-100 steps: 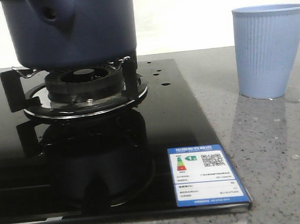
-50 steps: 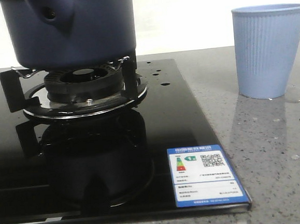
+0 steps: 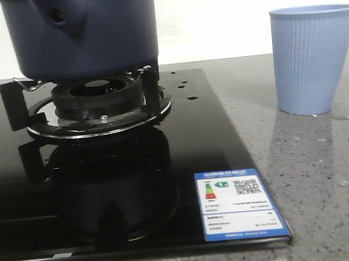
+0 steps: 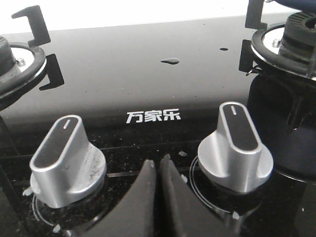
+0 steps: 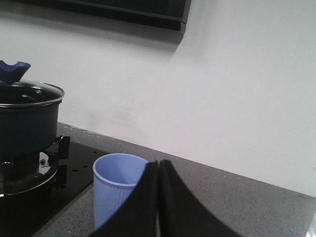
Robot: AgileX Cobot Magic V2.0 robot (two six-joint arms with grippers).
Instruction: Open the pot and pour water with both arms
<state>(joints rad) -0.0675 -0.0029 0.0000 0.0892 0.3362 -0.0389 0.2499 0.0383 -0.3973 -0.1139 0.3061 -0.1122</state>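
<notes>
still lidded, pot (image 3: 82, 35) on burner, apart from both closed claws: left claw (image 4: 158, 165), right claw (image 5: 158, 170).

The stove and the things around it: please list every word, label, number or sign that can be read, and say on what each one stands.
"万家乐": white brand characters printed on the black glass stove top, between the two silver knobs.
Blue and white energy label with a QR code, at the stove top's front right corner: its text is too small to read.
The pot and the light-blue cup: no writing visible.
</notes>
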